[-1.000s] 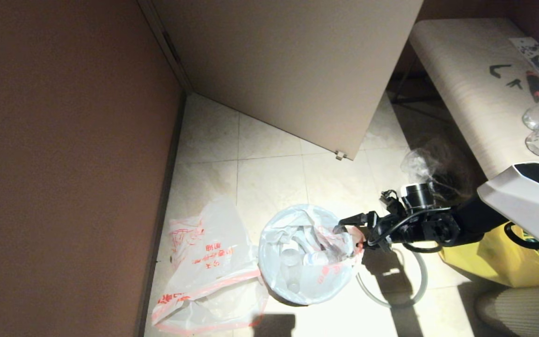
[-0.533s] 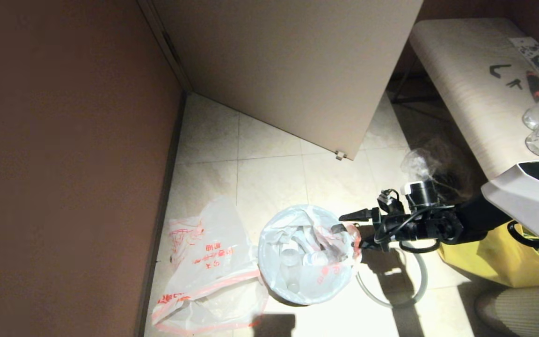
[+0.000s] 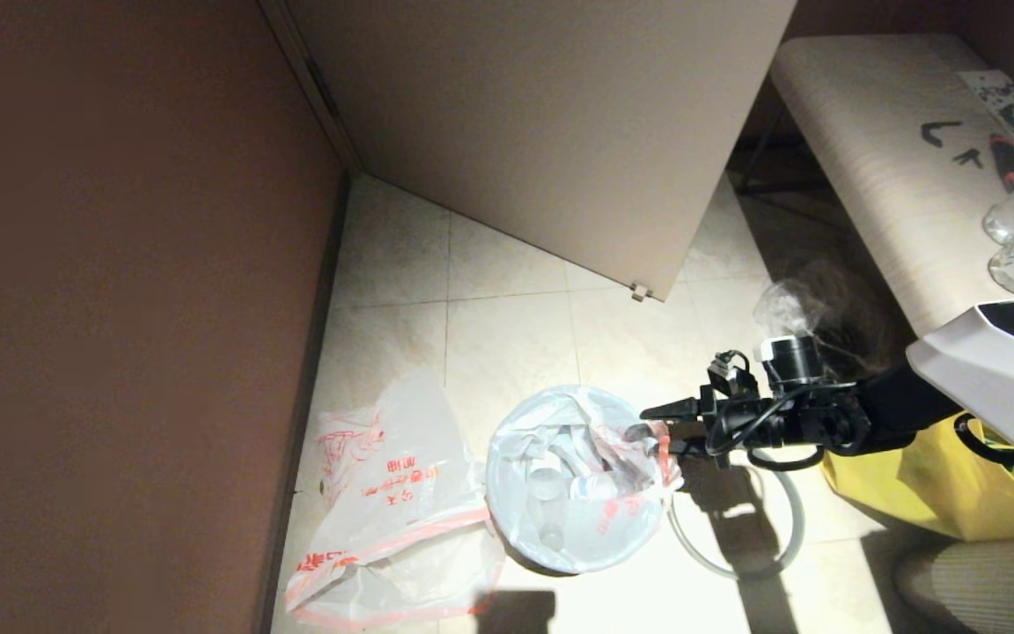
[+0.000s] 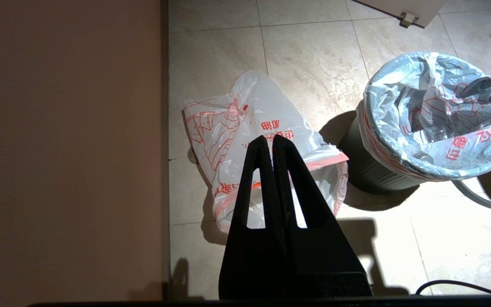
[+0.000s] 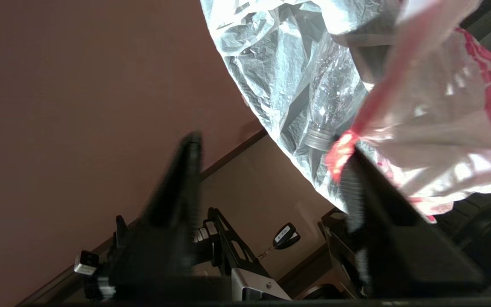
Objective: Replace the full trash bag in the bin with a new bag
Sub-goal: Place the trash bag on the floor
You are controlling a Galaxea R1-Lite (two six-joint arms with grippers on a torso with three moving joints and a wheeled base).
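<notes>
The full trash bag [image 3: 573, 480] sits in the bin [image 4: 369, 170], its rim folded over the bin's edge; clear bottles show through the film [image 5: 330, 94]. My right gripper [image 3: 645, 423] is at the bag's right edge, about half open and closing. The red-orange hem [image 5: 343, 153] lies against one fingertip [image 5: 352, 170]; the other finger stands free of the bag. The bin's grey hoop [image 3: 736, 563] lies on the floor right of the bin. The slack new bag [image 3: 393, 519] lies on the floor left of the bin. My left gripper [image 4: 272, 138] hangs shut above the new bag [image 4: 237, 128], holding nothing.
A brown wall runs along the left and a beige door [image 3: 560, 132] stands behind the bin. A yellow tote [image 3: 929, 493] and a small clear bag [image 3: 789, 308] sit at the right, under a pale table [image 3: 877, 158] carrying bottles.
My right wrist has shifted slightly toward the door, and the red hem at the bag's right edge has lifted a little with the finger. The left arm has not moved.
</notes>
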